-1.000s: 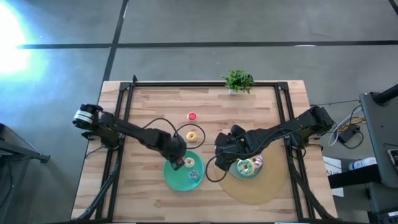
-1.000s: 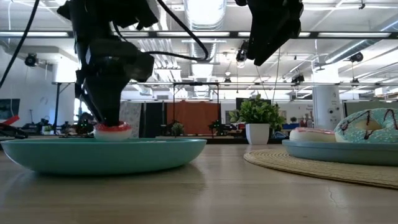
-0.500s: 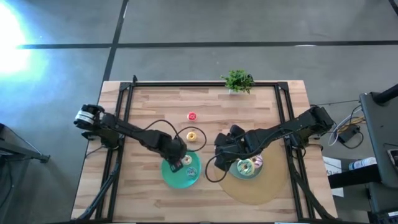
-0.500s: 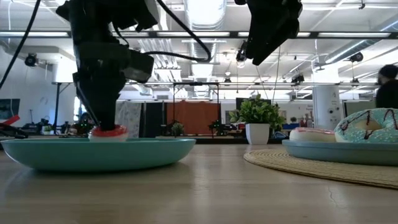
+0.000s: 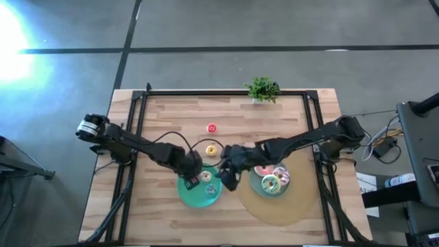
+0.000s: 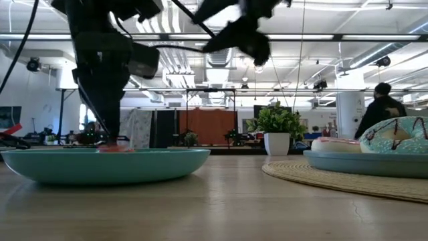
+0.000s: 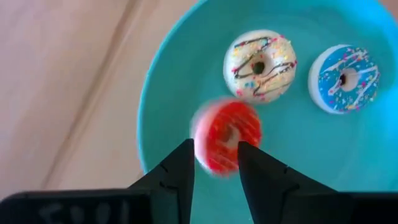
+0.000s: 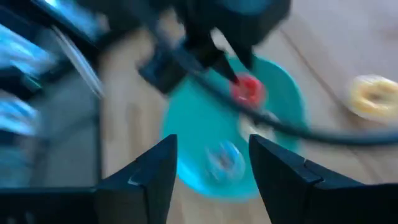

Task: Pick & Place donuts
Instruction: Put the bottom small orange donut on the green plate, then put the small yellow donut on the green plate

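My left gripper (image 5: 195,175) is low over the left teal plate (image 5: 193,195), its fingers a narrow gap apart. A small red donut (image 7: 226,136), blurred, lies just beyond the fingertips on the plate (image 7: 155,118), beside a cream donut (image 7: 259,64) and a blue one (image 7: 344,78). My right gripper (image 5: 229,170) hangs open and raised beside that plate's right rim. A yellow donut (image 5: 213,149) and a second red one (image 5: 211,127) lie on the bare wood. The right plate (image 5: 255,186) carries three larger frosted donuts (image 5: 271,182). My left gripper comes from above, pointing down, with its fingertips (image 7: 185,155) on either side of the red donut's near part. The right finger overlaps the donut in the wrist view. I cannot tell whether the fingers touch it. The donut sits low on the plate (image 6: 115,148).
A round woven mat (image 5: 288,206) lies under the right plate. A small potted plant (image 5: 262,89) stands at the far edge. A black frame rail (image 5: 226,92) runs along the table's far side. Open wood lies on the near left. A person (image 6: 378,110) is in the room behind.
My right gripper has swung from above the right plate toward the table's left, ending beside the left plate. My left gripper has stayed almost still over its plate. The red donut has dropped from above the rim onto the plate, which has slid slightly.
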